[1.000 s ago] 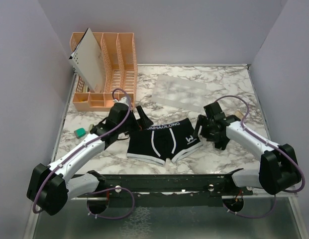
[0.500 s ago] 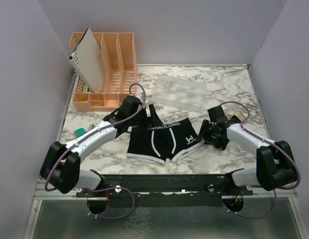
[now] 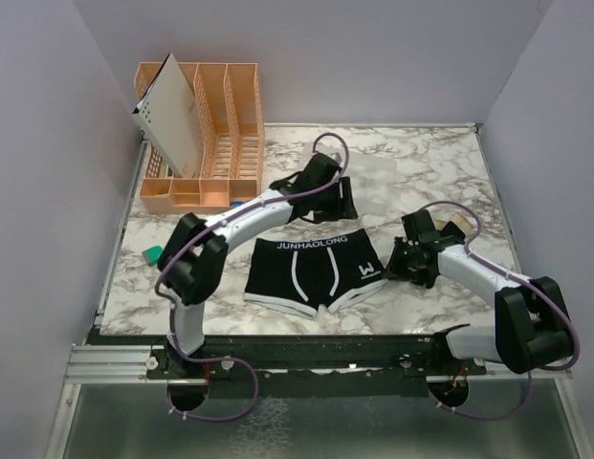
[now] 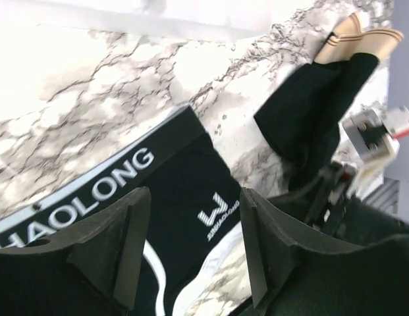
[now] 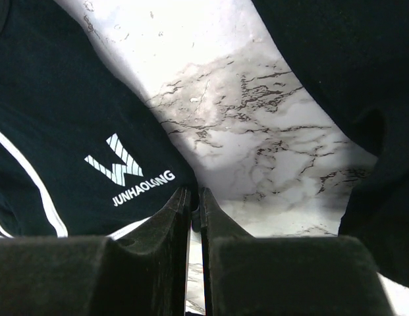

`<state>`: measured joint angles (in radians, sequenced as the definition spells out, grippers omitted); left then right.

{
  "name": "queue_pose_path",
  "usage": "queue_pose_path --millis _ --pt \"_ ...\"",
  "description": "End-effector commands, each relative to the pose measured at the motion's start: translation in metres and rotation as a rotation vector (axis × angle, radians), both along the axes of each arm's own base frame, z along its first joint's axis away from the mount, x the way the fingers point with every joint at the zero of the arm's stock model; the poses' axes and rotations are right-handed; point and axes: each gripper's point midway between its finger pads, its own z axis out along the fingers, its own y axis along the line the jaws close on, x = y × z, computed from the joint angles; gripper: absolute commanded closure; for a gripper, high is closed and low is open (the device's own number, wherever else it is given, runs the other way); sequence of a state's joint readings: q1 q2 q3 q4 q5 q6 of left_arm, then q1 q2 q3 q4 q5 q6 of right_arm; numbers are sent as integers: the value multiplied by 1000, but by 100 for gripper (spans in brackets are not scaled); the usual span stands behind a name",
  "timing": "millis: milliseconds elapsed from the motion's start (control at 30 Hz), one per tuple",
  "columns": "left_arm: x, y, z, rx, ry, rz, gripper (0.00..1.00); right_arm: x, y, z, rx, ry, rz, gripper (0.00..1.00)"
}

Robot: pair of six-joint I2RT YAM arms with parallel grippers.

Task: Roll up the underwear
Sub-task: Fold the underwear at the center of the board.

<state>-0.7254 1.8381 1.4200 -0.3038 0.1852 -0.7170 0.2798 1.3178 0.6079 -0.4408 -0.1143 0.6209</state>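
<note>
I'm holding my left claw (image 4: 194, 194) apart above the underwear (image 3: 316, 273) waistband. My right claw (image 5: 195, 191) is sitting nearly together at its hem, grip unclear.

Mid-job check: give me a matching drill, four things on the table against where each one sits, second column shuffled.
Things:
1. lettered black briefs
2. peach rack
3. small teal object
4. tan-banded black garment

Places:
A. by the left edge of the table, nearer than the rack
B. beside the right arm, right of the briefs
C. far left corner
D. flat at the middle

Pairs: 1-D, 2-C, 3-A, 4-B.
</note>
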Motion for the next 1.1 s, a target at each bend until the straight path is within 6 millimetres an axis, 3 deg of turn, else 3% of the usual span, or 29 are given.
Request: queue_pose_path --millis 0,133,333,800,1067 --pt "11 -29 -26 146 28 34 39 -1 2 4 29 -29 -8 86" --pt "14 -55 -49 180 81 31 43 -2 0 7 32 -55 -19 87" --pt "10 -74 -47 225 62 46 46 -7 2 8 48 -60 -9 87" --pt "-2 -87 -89 317 124 12 46 -12 1 8 47 -76 22 87" --pt "-3 -90 -98 349 123 2 47 -12 5 9 64 -74 51 87"
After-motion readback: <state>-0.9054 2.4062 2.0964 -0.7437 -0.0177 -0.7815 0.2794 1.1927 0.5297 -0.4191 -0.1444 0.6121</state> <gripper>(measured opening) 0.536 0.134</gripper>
